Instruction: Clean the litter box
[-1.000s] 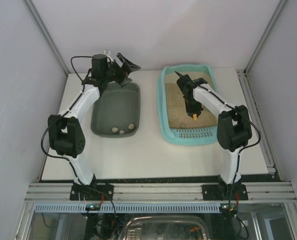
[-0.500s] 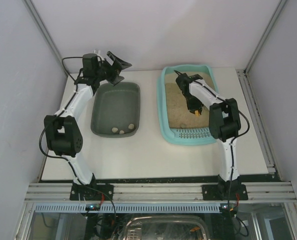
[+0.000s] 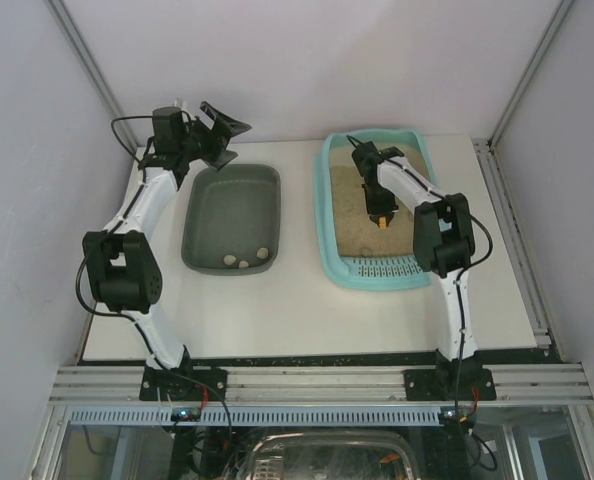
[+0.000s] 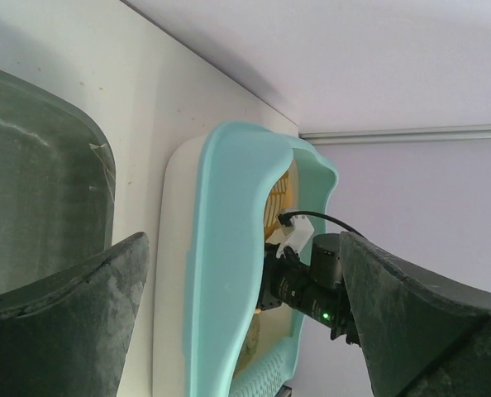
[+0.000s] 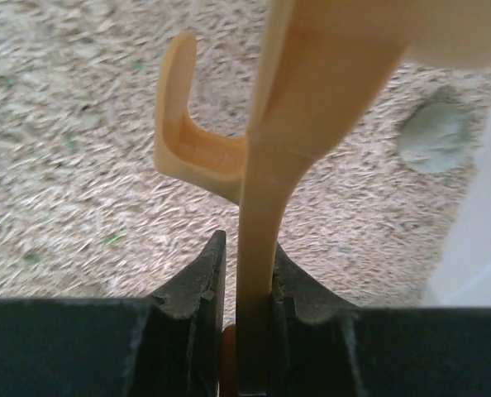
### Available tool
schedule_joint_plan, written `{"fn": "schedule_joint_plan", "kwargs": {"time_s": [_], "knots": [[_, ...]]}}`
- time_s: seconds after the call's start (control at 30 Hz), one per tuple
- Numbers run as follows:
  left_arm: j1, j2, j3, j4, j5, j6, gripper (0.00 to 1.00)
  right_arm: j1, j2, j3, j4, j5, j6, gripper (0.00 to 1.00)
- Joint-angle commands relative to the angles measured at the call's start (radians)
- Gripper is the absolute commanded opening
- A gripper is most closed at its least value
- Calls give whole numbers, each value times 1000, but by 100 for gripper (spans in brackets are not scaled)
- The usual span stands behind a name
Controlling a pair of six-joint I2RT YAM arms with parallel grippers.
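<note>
Two containers stand side by side and apart on the table: the tub on the left and the litter box on the right. Litter lies in the box, with the perforated strip at its near end. Three small lumps lie in the tub's near right corner. The left gripper hangs above the tub's far left corner, near the back wall. The right gripper is over the litter in the far half of the box, with a scoop between its fingers. One lump lies on the litter beside the scoop.
</note>
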Motion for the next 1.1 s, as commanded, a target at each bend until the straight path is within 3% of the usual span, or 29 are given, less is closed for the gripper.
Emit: {"fn": "schedule_joint_plan", "kwargs": {"time_s": [0.0, 0.33, 0.53, 0.9, 1.07], "knots": [[14, -17, -1, 32, 19, -10, 100, -14, -156, -87, 117, -286, -34, 0], [23, -23, 5, 34, 24, -7, 100, -85, -307, -285, 193, -242, -15, 0], [18, 7, 25, 23, 46, 23, 100, -105, -251, -275, 236, -331, -22, 0], [-65, 42, 175, -188, -12, 189, 100, -78, -124, -229, 249, -448, -59, 0], [-80, 61, 189, -205, 0, 190, 100, -73, -86, -187, 245, -463, -59, 0]]}}
